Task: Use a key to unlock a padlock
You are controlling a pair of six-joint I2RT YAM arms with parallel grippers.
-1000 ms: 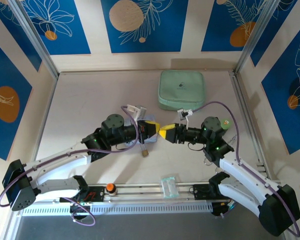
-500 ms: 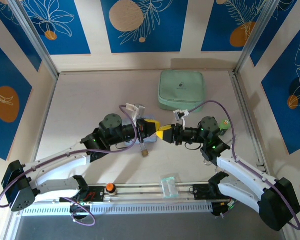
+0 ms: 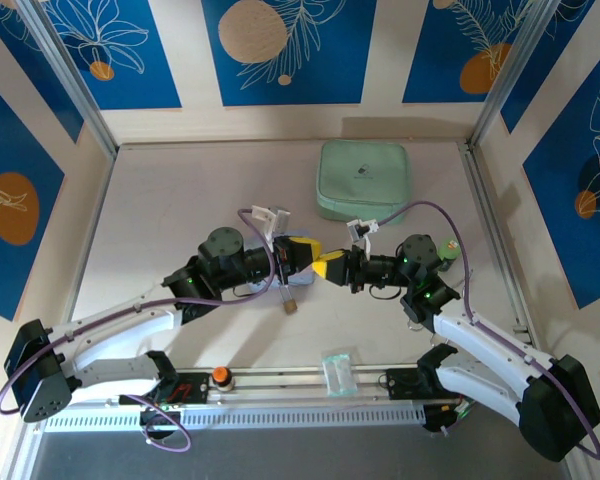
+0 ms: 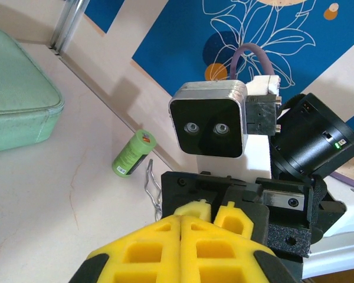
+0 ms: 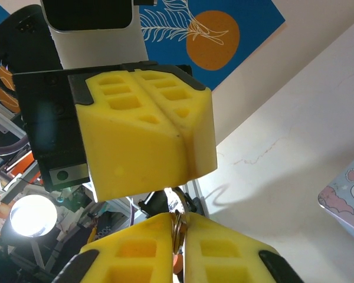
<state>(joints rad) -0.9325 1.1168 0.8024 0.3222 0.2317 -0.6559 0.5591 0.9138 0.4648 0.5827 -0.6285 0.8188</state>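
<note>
Two pincers meet tip to tip over the middle of my pale desk (image 3: pixel 150 220), which is walled by blue patterned panels. A green pouch (image 3: pixel 362 180) sits by the far edge, and I see bare desk along the left edge. The left pincer (image 3: pixel 308 254) is clenched, on what I cannot tell. The right pincer (image 3: pixel 327 267) is clenched on the key (image 5: pixel 177 229); a second ago it stood wider and further right. The padlock (image 3: pixel 290 304) shows just nearward of the left pincer.
</note>
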